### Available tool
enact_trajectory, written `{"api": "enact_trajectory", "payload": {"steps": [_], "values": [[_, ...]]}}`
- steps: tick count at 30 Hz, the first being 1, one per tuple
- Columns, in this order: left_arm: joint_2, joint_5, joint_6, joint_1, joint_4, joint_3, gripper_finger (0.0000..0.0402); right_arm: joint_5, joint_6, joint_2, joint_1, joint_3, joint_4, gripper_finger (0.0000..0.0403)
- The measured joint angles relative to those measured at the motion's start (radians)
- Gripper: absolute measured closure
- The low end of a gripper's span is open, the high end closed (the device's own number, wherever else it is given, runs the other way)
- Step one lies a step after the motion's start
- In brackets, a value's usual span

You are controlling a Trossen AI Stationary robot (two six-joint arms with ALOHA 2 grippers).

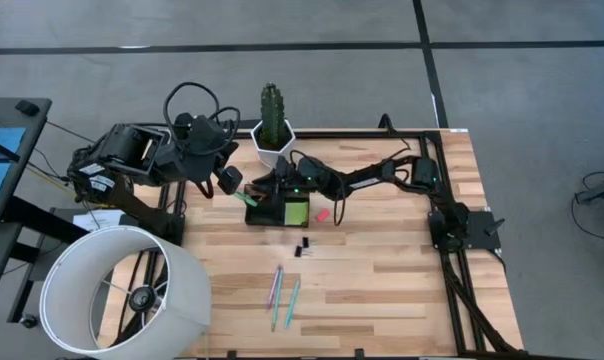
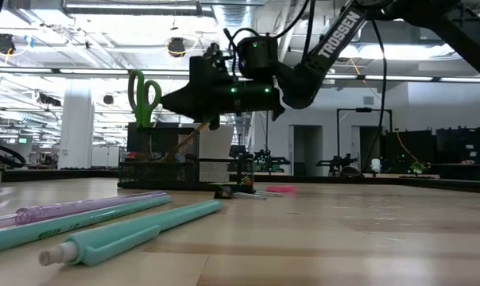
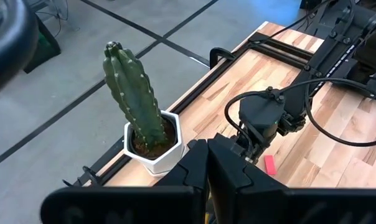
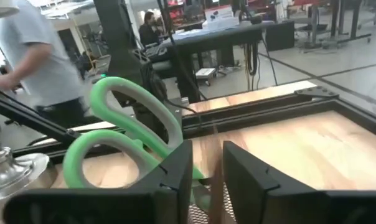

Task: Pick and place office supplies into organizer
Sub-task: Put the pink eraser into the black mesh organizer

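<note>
Organizer [image 1: 267,213]: a small black mesh tray with low walls, sitting on the pale butcher-block worktop [image 1: 382,290] just in front of the white hexagonal pot [image 1: 272,140] that holds a ribbed green cactus [image 1: 271,110]. Green-handled scissors [image 2: 144,98] stand upright in the tray, their smooth looped plastic handles rising above its rim. A lime-green sticky-note pad [image 1: 296,211] lies flat at the tray's right end.

The right gripper [image 1: 265,187] hangs directly above the tray. In its wrist view the two dark, blocky fingers [image 4: 175,171] stand a little apart, with a narrow gap between them and the scissor handle loops just beside the left one; nothing is visibly clamped. The left gripper [image 3: 206,168] is held up near the back left of the worktop, beside the cactus pot, its angular black fingers pressed together on nothing.

A small flat pink eraser [image 1: 321,214] lies on the wood just right of the tray. A black binder clip [image 1: 301,248] sits a little nearer the front edge. Farther forward lie three slim, round-barrelled pens: a translucent purple pen [image 2: 81,206] and two matte teal pens [image 2: 137,230], roughly parallel to one another and well apart from the tray.

A white drum-shaped lamp shade [image 1: 122,290] overhangs the front left corner. In the room beyond, a person in a grey shirt [image 4: 42,62] stands.
</note>
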Motion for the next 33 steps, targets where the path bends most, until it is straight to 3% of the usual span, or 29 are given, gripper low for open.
{"api": "enact_trajectory", "payload": {"steps": [7,11,14,21,26,28,33], "values": [[0.0,0.011,-0.016,0.0,0.0,0.0,0.0402,-0.005,0.015,-0.02,0.0,-0.002,-0.018,0.0281],[0.0,0.063,-0.02,0.0,-0.001,0.0,0.0401,-0.019,0.034,-0.119,0.001,0.0,-0.038,0.0274],[0.007,0.117,-0.04,0.0,0.0,0.0,0.0402,-0.087,-0.03,-0.221,-0.005,0.0,-0.127,0.0277],[0.052,0.224,-0.045,-0.003,-0.003,-0.029,0.0401,-0.359,-0.263,-0.514,-0.004,0.002,-0.581,0.0289],[0.067,0.219,-0.099,-0.004,-0.011,-0.033,0.0401,-0.448,-0.522,-0.706,-0.001,0.0,-1.121,0.0294],[0.053,0.216,-0.114,-0.014,-0.018,-0.033,0.0402,-0.454,-0.553,-0.787,-0.011,0.0,-1.286,0.0298],[0.001,0.179,-0.117,-0.051,-0.03,-0.032,0.0401,-0.547,-0.598,-0.992,-0.054,-0.001,-1.403,0.0305]]}}
